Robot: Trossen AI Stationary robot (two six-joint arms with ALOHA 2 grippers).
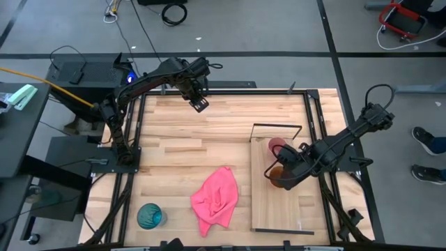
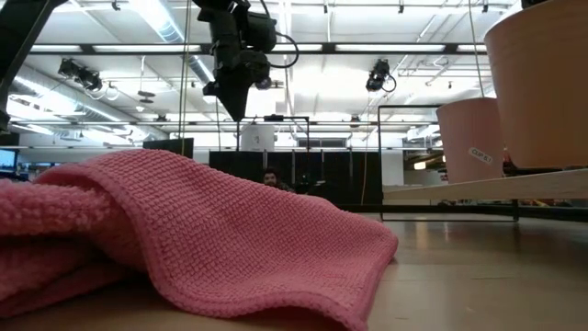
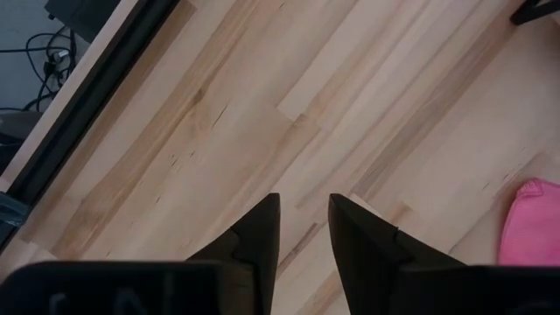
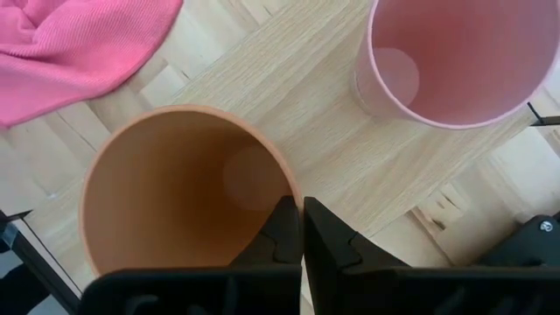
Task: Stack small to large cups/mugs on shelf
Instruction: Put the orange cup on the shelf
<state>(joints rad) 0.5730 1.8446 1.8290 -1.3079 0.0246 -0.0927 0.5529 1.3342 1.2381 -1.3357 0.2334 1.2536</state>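
Observation:
The orange-brown cup point(image 4: 175, 192) stands open end up on the light-wood shelf board point(image 1: 289, 209), next to the pink cup point(image 1: 277, 146), which stands upright on its base near the black wire frame point(image 1: 279, 127). My right gripper point(image 4: 303, 229) is shut on the orange-brown cup. The teal-blue cup point(image 1: 150, 216) stands on the tabletop near the front left corner. My left gripper point(image 3: 304, 214) is open and empty, raised over the far part of the table point(image 1: 200, 103). My right gripper pinches the orange-brown cup's wall at the rim point(image 4: 292, 185), one finger inside the cup and one outside. The fingers come from above, slanting in from the table's right side. The cup is upright, its bottom at the shelf board point(image 2: 487, 188); whether it rests there or hangs just clear I cannot tell.
A crumpled pink cloth point(image 1: 216, 199) lies on the tabletop between the teal-blue cup and the shelf board, and fills the front of the low view point(image 2: 202, 230). Bare board lies toward the near end of the shelf.

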